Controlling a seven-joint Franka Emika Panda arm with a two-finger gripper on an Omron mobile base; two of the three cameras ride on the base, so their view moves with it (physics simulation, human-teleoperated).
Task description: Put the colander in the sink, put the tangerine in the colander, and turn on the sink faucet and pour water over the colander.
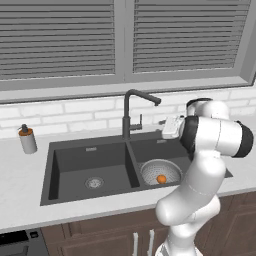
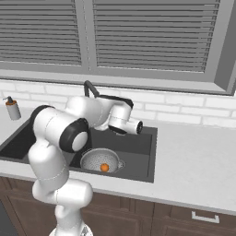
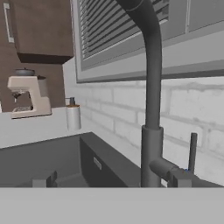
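Tangerine (image 1: 161,178) in colander (image 1: 152,169), right sink (image 1: 50,170) basin, faucet (image 1: 131,112) dry

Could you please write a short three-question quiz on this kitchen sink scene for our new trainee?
1. True or false: the small orange tangerine lies inside the round perforated silver colander.
2. Which basin of the dark grey double-basin sink holds the colander? A. the one nearer the grey soap dispenser bottle B. the one farther from it
3. Fill in: in the hand view, the gripper, jaws open, faces the tall dark grey gooseneck ____.

Key: 1 true; 2 B; 3 faucet.
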